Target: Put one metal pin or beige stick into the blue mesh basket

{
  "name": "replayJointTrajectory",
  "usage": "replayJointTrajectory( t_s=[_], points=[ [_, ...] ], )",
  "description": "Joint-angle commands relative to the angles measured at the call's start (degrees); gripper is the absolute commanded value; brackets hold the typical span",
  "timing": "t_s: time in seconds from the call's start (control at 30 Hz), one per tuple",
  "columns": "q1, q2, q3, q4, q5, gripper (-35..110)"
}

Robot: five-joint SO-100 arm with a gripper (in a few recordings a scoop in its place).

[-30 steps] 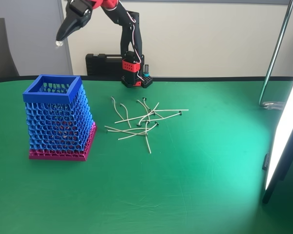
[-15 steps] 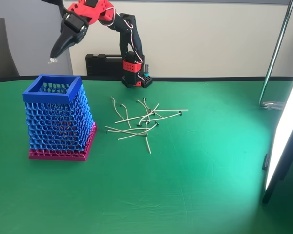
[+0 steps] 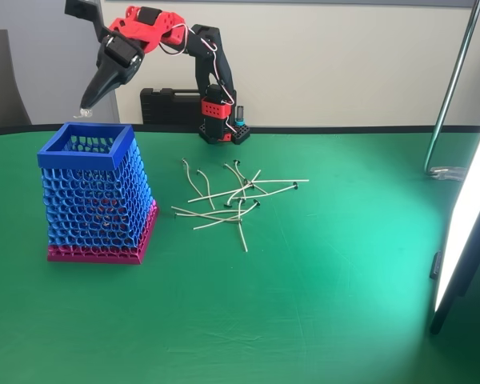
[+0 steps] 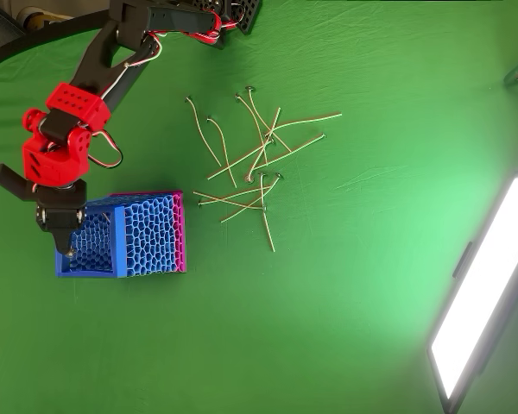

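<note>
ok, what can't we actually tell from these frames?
- Grasp: at the gripper tip something pale shows in the fixed view, too small to tell if it's a stick; jaw state unreadable.
- Basket contents: in the overhead view the arm covers part of the blue mesh basket opening; the mesh hides its inside in the fixed view.
- Stick count: the loose sticks overlap, so no exact number.

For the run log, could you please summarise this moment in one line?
gripper: above blue mesh basket rim, pointing down | hold: cannot tell | loose sticks: piled on table

Red-and-black arm [image 3: 156,28], white cables
</note>
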Motion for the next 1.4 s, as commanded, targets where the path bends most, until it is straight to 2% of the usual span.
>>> replayJointTrajectory(
  t_s=[0.0, 0.3, 0.47, 0.5, 0.67, 1.1, 1.37],
  points=[
    [0.35, 0.53, -0.62, -0.97, -0.09, 3],
    [1.05, 0.79, -0.70, -1.41, 0.00, 24],
    [1.14, 0.88, -0.26, -2.37, -0.35, 26],
    [1.05, 1.05, -0.26, -2.46, 0.00, 25],
    [-0.26, 4.75, 2.02, -1.14, 2.99, 1],
    [-9.76, 30.23, 22.41, 8.79, 10.37, 1],
    [-17.75, 51.24, 42.54, 11.25, 14.94, 1]
  ],
)
